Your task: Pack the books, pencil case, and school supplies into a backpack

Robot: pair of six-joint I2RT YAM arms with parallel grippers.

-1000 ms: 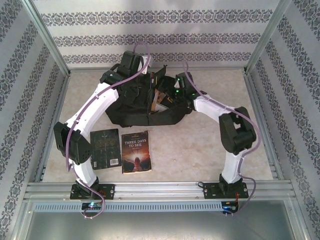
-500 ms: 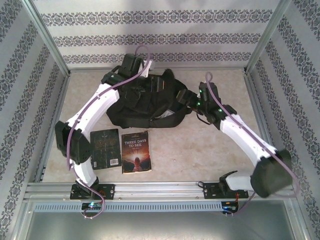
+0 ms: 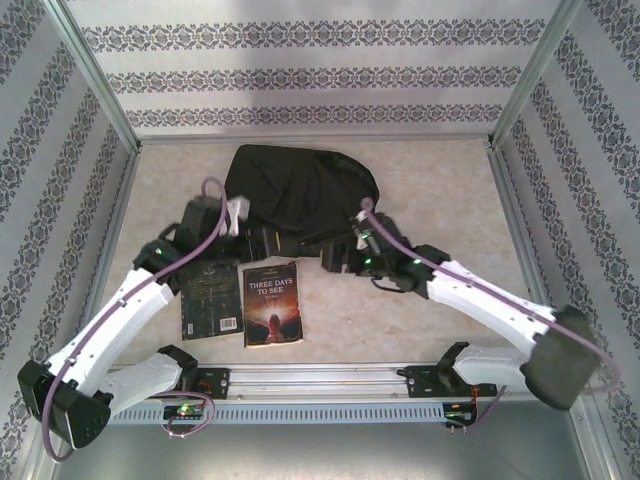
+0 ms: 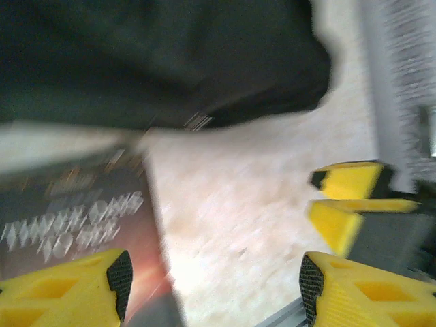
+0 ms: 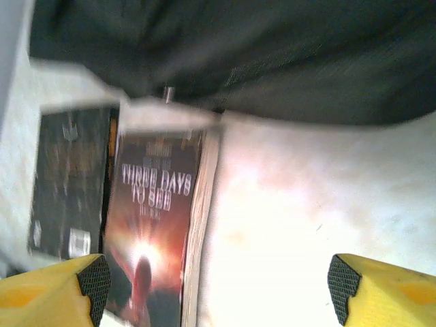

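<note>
From above, the backpack [image 3: 300, 185] lies on the tabletop [image 3: 450, 180]. My left claw [image 3: 250, 232] is at the backpack's near-left edge and my right claw [image 3: 338, 258] at its near-right edge, the two pointing toward each other along that near side. From this height I cannot make out how wide either one stands. Just nearer than the backpack lie two books side by side: the black book [image 3: 211, 298] and, to its right, the brown book [image 3: 272, 303], cover up.

Through my left wrist, the picture is smeared. My left claw [image 4: 211, 286] is spread wide, with bare tabletop [image 4: 259, 177] between its fingers and nothing pinched. The backpack [image 4: 157, 61] runs across the top. Below it on the left is the brown book [image 4: 75, 211], blurred.

Through my right wrist, my right claw [image 5: 218, 286] is also spread, with nothing in it. The backpack [image 5: 238, 48] spans the top. Just below its edge lies the brown book [image 5: 153, 231], title readable, with the black book [image 5: 68, 177] just beside it on the left. Pale tabletop [image 5: 306, 204] shows under the backpack's right half.
</note>
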